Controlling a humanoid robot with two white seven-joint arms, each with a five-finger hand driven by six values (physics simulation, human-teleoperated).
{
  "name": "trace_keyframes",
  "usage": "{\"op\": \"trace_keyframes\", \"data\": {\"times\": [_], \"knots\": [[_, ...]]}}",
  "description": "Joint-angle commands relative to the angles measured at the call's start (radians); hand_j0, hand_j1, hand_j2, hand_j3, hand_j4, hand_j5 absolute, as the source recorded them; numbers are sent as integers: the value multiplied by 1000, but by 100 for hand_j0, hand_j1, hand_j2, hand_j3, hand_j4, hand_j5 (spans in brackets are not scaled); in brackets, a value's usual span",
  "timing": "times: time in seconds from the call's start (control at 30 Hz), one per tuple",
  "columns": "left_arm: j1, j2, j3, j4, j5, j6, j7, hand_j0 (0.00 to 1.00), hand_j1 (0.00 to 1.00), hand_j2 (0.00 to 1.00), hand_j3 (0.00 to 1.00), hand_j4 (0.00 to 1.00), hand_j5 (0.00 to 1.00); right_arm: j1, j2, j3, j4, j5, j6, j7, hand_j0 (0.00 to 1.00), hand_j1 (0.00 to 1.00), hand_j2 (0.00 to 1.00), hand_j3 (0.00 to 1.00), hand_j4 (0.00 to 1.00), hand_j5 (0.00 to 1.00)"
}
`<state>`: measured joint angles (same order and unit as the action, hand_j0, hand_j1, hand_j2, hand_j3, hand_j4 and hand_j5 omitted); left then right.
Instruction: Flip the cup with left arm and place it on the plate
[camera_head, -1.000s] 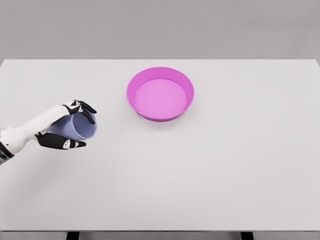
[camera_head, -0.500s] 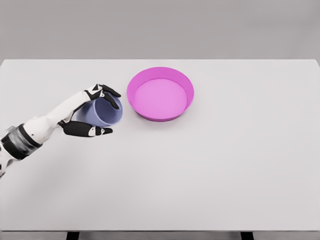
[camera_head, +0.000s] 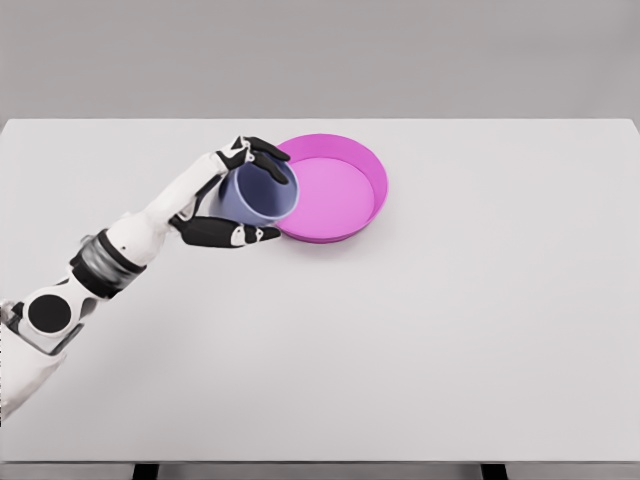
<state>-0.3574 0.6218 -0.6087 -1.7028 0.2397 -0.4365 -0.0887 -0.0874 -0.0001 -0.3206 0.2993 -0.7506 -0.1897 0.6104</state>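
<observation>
The left hand is closed around the cup, its dark-tipped fingers curling over the top of the wall and the thumb pressing along the underside. The cup is pale blue-lilac and opaque, held on its side with the open mouth tilted toward the right and a little toward the camera. It hangs over the left rim of the pink plate, overlapping that rim in the head view; whether it touches the rim I cannot tell.

Judging by its thin wall and plain shape, the cup is probably light and stiff, likely plastic, with a smooth surface that could slide in a loose grip. Holding it across the wall near the middle, as here, seems sensible: the 2 contact sides oppose each other and leave the mouth and base free for turning upright. Squeezing too near the mouth could flex the wall.

The plate is shallow, with a raised rim, and sits on the white table. The right arm is not visible.
</observation>
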Motion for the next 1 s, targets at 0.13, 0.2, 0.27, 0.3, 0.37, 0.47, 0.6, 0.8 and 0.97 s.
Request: {"op": "trace_keyframes", "data": {"times": [0.13,0.2,0.27,0.3,0.37,0.47,0.6,0.8,0.97], "knots": [[-43,-145,-11,98,7,-8,3,49,49,49,49,49,49,0,0,0,0,1,0,0,100,100,100,100,100,100],[-48,-198,-11,130,7,-8,1,49,49,49,49,49,49,0,0,0,0,1,0,0,100,100,100,100,100,100],[-63,-240,-11,163,7,-11,0,49,49,49,49,49,49,0,0,0,0,1,0,0,100,100,100,100,100,100],[-71,-254,-11,172,7,-16,-2,49,49,49,49,49,49,0,0,0,0,1,0,0,100,100,100,100,100,100],[-84,-292,-11,219,7,-76,-3,49,49,49,49,49,49,0,0,0,0,1,0,0,100,100,100,100,100,100],[-106,-343,-11,273,12,-145,-3,49,49,49,49,49,49,0,0,0,0,1,0,0,100,100,100,100,100,100],[-127,-389,-8,359,43,-174,1,49,49,49,49,49,49,0,0,0,0,1,0,0,100,100,100,100,100,100],[-146,-435,6,433,107,-174,7,48,48,48,48,48,48,0,0,0,0,1,0,0,100,100,100,100,100,100],[-176,-453,-2,508,138,-174,95,48,48,48,48,48,48,0,0,0,0,1,0,0,100,100,100,100,100,100]]}}
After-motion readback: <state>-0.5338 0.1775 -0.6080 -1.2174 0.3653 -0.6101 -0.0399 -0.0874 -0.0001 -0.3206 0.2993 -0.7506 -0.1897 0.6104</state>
